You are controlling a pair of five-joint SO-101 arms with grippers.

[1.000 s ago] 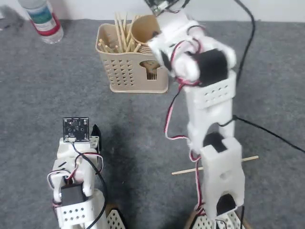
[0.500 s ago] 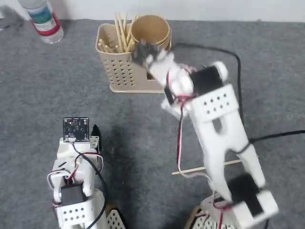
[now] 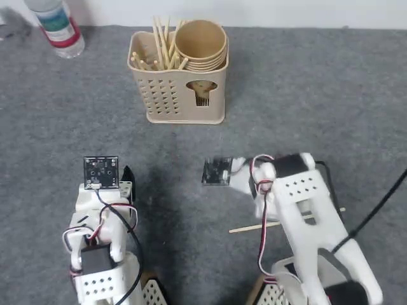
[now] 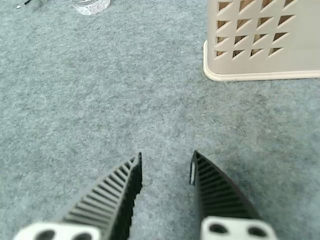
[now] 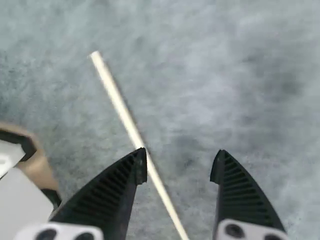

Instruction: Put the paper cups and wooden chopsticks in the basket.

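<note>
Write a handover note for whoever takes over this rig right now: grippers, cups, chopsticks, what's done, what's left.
Left gripper: open, empty, low over the grey mat, short of the basket.
Right gripper: open, over the loose chopstick, not gripping it.
Done: paper cups stacked in the basket, with a bundle of chopsticks beside them.
Left: the loose chopstick lies on the mat near the right arm's base; it needs picking up and putting in the basket.
</note>
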